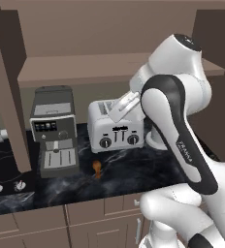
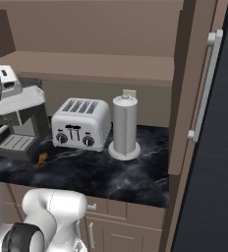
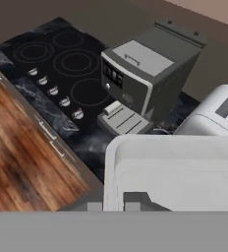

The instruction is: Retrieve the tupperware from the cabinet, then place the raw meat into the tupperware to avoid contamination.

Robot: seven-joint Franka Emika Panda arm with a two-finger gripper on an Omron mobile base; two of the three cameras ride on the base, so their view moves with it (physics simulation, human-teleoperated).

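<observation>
The cabinet (image 1: 109, 43) fills the top of the left base view, its doors swung open and its plain inner shelf (image 1: 85, 68) running across the upper middle. In the right base view 1 open door (image 2: 194, 98) stands at the right with a long silver bar handle (image 2: 204, 88). Below lies the dark marbled counter (image 1: 134, 169), with a cooktop (image 3: 62, 64) at the upper left of the hand view. A grey coffee machine (image 1: 54, 128) sits at the middle left of the left base view, a silver 4-slot toaster (image 1: 115, 127) just to its right. A tall grey cylinder (image 2: 125, 125) stands just right of the toaster in the right base view.

The tupperware (image 3: 180, 172) is held up in the air in front of the toaster, tilted, at the centre of the left base view; it takes the lower right of the hand view. The gripper (image 3: 117, 201) has its 2 fingers pinched together on the tupperware's rim.

The raw meat (image 1: 97, 168) lies on the counter at lower centre, in front of the toaster and coffee machine.
</observation>
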